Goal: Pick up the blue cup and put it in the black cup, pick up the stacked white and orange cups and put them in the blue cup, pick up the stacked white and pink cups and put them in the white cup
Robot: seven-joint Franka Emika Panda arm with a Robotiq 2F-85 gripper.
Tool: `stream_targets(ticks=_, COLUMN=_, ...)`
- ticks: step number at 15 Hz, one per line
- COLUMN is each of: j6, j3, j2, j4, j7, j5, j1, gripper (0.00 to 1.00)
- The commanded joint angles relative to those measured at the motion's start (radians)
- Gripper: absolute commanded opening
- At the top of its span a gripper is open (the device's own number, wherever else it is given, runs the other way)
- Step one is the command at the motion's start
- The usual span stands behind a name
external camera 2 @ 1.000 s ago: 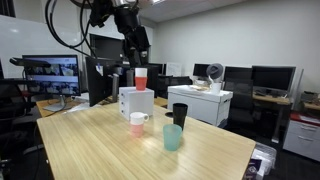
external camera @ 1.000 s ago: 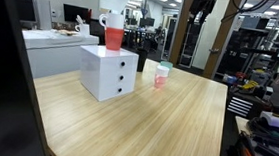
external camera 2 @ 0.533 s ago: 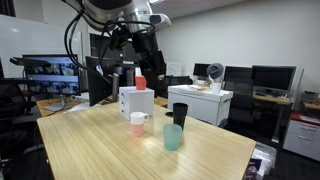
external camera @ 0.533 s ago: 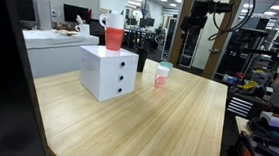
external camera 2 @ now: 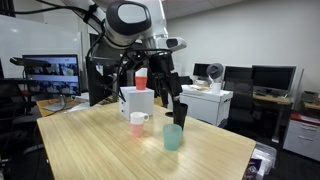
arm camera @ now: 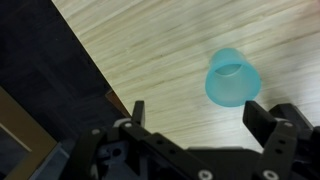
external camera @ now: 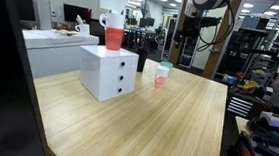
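gripper [arm camera: 200, 110]: hanging released, jaws spread wide and gripping nothing; bare wood is showing between its fingers [arm camera: 264, 118] in the wrist view.
blue cup [arm camera: 232, 80]: standing upright and mouth up on the table [arm camera: 150, 50], untouched, sitting just beyond the fingertips and nearer the right-hand one in the wrist view; in an exterior view [external camera 2: 173, 137] it is standing nearest the camera of all the cups.
black cup [external camera 2: 181, 116]: standing upright just behind the blue cup, its rim overlapping with the gripper hanging near it; whether they are touching cannot be told.
stacked white and orange cups [external camera 2: 141, 81]: sitting on top of the white drawer box [external camera 2: 137, 103], showing in both exterior views.
white cup [external camera: 114, 23]: forming the upper band of that stack.
stacked white and pink cups [external camera 2: 137, 124]: resting on the table in front of the drawer box, apart from the blue cup.
arm [external camera 2: 130, 18]: arching over the table from above.
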Motion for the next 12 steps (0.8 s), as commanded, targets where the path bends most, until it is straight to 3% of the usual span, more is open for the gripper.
stream_targets(ticks=1, j6=0.019, j3=-0.002, j2=0.084, j4=0.055, j7=0.029, j5=0.007, j1=0.003, gripper=1.0)
stream_targets(ticks=12, j6=0.021, j3=0.041, j2=0.206, j4=0.129, j7=0.004, j5=0.006, j1=0.064, gripper=1.0)
